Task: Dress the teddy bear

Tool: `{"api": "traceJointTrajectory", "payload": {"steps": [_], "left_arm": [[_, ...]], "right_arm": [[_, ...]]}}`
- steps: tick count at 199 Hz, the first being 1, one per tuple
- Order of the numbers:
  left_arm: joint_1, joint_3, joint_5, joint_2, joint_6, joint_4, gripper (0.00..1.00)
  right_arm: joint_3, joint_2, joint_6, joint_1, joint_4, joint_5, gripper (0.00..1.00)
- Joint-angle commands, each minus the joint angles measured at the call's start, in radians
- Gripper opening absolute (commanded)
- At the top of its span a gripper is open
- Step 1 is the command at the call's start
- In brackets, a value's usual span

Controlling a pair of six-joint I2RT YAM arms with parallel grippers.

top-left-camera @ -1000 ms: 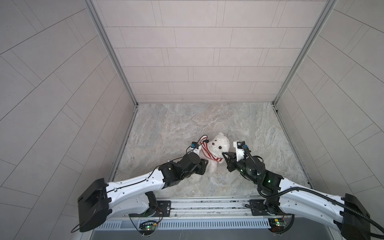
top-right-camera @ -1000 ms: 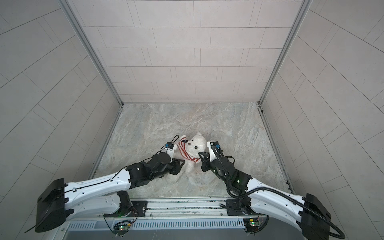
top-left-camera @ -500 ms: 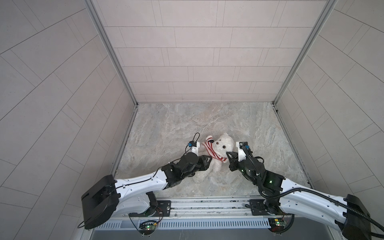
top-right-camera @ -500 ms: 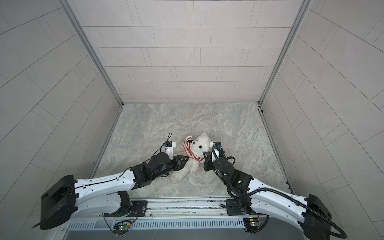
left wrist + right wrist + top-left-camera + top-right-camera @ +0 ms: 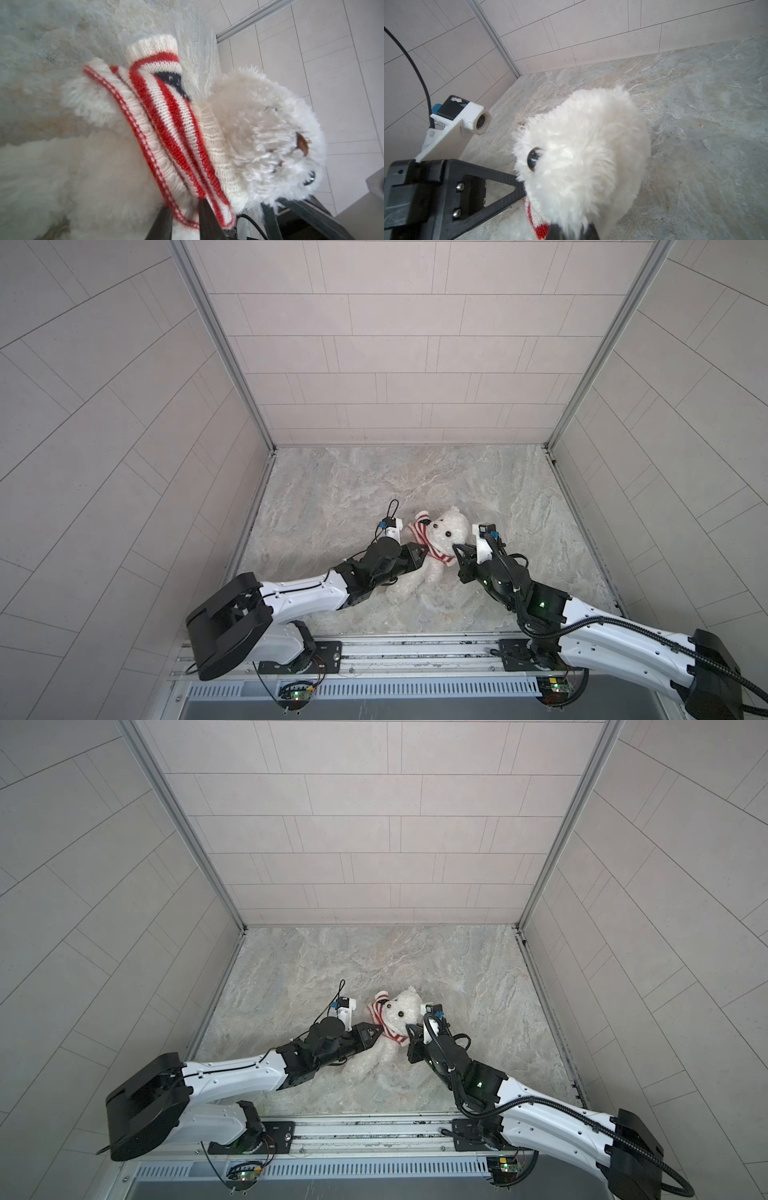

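Note:
The teddy bear (image 5: pixel 451 529) (image 5: pixel 405 1006) lies on its back on the marble floor, head to the rear and legs toward the front. A red-and-white striped sweater (image 5: pixel 434 549) (image 5: pixel 170 124) is bunched round its neck, one sleeve sticking up empty. My left gripper (image 5: pixel 422 551) (image 5: pixel 185 218) comes in from the left, and its fingers (image 5: pixel 207 220) pinch the sweater's lower hem. My right gripper (image 5: pixel 457 549) (image 5: pixel 571 230) is shut at the bear's neck from the right. White fur fills the gap between its tips, and the sweater's red edge touches one finger.
Tiled walls (image 5: pixel 395 364) close in the floor (image 5: pixel 519 497) on three sides. A metal rail (image 5: pixel 415 649) carrying both arm bases runs along the front. The left arm's wrist camera (image 5: pixel 475 122) stands close beside the bear's head.
My left gripper has moved up to the bear's neck and narrowed its jaws onto the sweater's hem. The bear and my right gripper have shifted slightly to the right.

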Motion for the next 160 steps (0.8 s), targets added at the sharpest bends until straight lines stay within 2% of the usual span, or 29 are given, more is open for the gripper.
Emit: {"api": "traceJointTrajectory", "payload": {"steps": [1,41,114,138,160], "left_arm": [[0.005,0.026,0.016,0.014,-0.005,0.082,0.18],[-0.002,0.026,0.035,0.003,0.005,0.099,0.05],[-0.119,0.071,0.092,-0.057,0.074,-0.068,0.09],[-0.174,0.064,0.078,-0.078,0.075,-0.146,0.04],[-0.187,0.038,0.057,-0.103,0.068,-0.198,0.01]], "right_arm": [[0.018,-0.029,0.005,0.009,0.024,0.014,0.00],[0.010,-0.033,0.006,0.011,0.021,0.031,0.00],[0.005,-0.072,0.035,0.015,-0.001,0.097,0.00],[0.009,-0.091,0.054,0.020,-0.019,0.124,0.00],[0.001,-0.104,0.062,0.029,-0.022,0.158,0.00]]}}
